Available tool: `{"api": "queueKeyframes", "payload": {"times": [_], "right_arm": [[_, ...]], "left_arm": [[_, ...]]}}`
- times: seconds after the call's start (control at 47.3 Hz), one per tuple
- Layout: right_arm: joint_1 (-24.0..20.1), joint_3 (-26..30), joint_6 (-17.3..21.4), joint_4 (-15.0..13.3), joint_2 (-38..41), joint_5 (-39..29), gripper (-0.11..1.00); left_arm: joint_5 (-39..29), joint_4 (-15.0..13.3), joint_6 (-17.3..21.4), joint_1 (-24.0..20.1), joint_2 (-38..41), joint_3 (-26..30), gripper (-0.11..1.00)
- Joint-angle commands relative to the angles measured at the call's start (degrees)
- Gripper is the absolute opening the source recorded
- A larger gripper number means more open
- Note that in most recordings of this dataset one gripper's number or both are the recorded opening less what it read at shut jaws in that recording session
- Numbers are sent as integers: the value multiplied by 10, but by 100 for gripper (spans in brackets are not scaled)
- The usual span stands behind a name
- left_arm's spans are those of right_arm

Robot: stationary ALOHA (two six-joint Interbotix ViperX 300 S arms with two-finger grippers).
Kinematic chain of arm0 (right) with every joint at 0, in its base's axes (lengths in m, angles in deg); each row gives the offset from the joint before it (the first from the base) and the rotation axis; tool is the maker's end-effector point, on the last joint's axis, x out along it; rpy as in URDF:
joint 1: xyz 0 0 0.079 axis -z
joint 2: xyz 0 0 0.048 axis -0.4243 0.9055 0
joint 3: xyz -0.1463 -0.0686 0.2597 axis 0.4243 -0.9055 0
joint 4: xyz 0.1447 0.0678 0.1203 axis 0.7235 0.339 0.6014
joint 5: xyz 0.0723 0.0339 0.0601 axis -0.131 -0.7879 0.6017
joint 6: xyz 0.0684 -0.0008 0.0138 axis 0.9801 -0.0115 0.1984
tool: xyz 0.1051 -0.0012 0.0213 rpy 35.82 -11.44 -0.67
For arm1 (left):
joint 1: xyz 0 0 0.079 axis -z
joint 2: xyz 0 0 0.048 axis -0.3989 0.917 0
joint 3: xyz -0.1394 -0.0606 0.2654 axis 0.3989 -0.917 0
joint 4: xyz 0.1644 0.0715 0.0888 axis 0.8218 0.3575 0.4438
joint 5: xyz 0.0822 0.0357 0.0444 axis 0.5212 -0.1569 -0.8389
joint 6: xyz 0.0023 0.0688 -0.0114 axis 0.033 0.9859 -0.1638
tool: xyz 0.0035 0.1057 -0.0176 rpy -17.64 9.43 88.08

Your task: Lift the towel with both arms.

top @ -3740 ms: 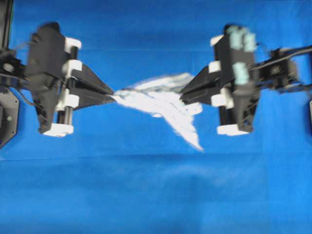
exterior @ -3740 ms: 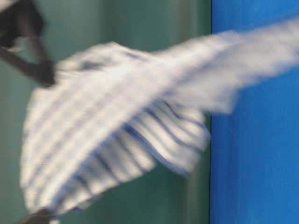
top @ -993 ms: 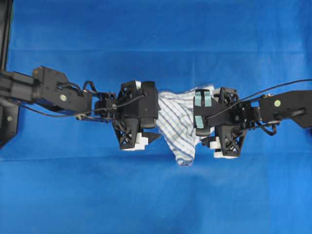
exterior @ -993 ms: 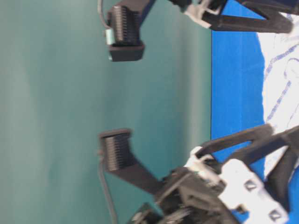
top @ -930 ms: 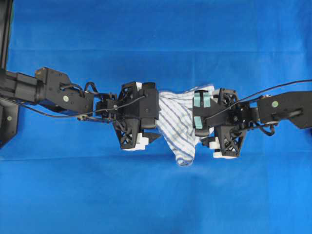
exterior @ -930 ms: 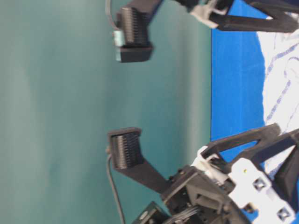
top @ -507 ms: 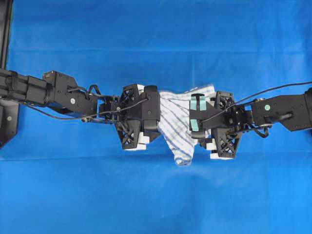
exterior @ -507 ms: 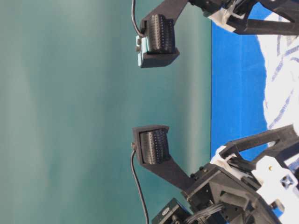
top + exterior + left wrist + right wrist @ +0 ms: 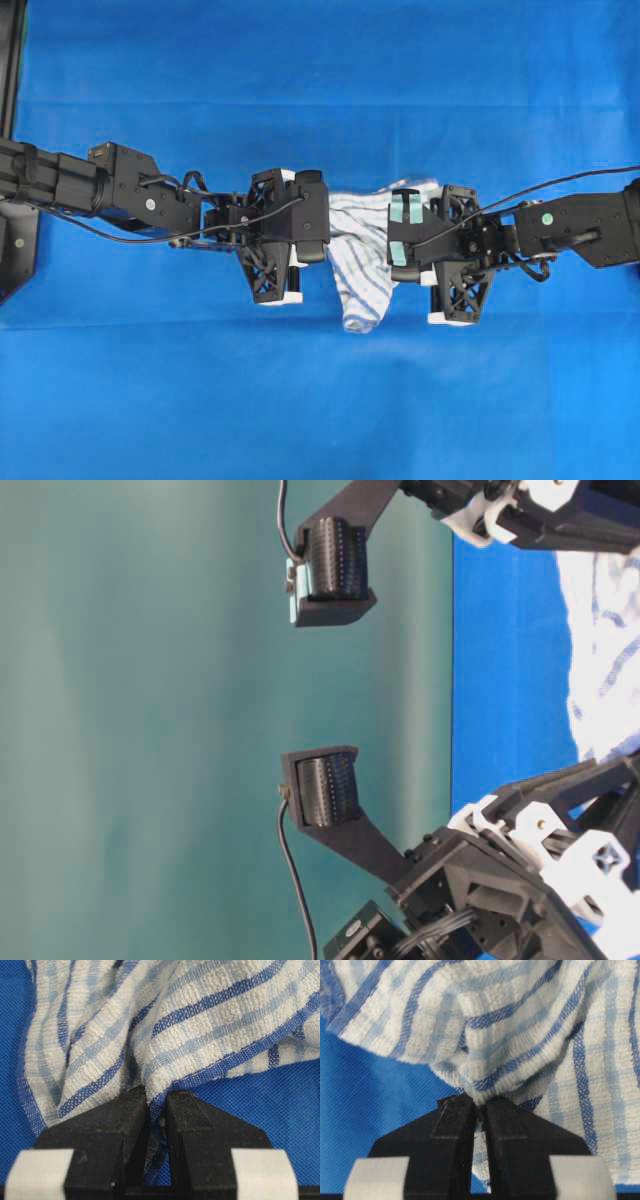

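Note:
The towel (image 9: pixel 360 262), white with blue and grey check stripes, lies bunched on the blue tablecloth (image 9: pixel 320 400) between my two arms. In the left wrist view my left gripper (image 9: pixel 157 1097) is shut on the towel (image 9: pixel 200 1020), with a fold of its blue-edged hem pinched between the black fingers (image 9: pixel 120 1120). In the right wrist view my right gripper (image 9: pixel 480 1102) is shut on a thick fold of the towel (image 9: pixel 520 1035). From overhead both wrists point down, and their bodies hide the fingertips. The left arm (image 9: pixel 130 195) reaches in from the left, the right arm (image 9: pixel 570 225) from the right.
The blue tablecloth covers the whole table. A black mount (image 9: pixel 15 250) sits at the left edge. The table-level view is turned sideways, with a teal wall (image 9: pixel 150 730), both wrist bodies and part of the towel (image 9: pixel 605 650).
Both grippers have stayed shut on the towel's left and right edges. The towel is drawn narrower between them and its lower tip has shifted left.

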Motion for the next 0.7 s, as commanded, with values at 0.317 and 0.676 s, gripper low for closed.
{"api": "queueKeyframes", "payload": {"times": [0.317,0.676], "right_arm": [[1,49,0,1,-93,-72,7],[8,194,0,-11,-180,-253,7]], "left_arm": [[-108,-2,2,1,-148,9,5],[-272,-2,-9,2,-329,27,5]]}}
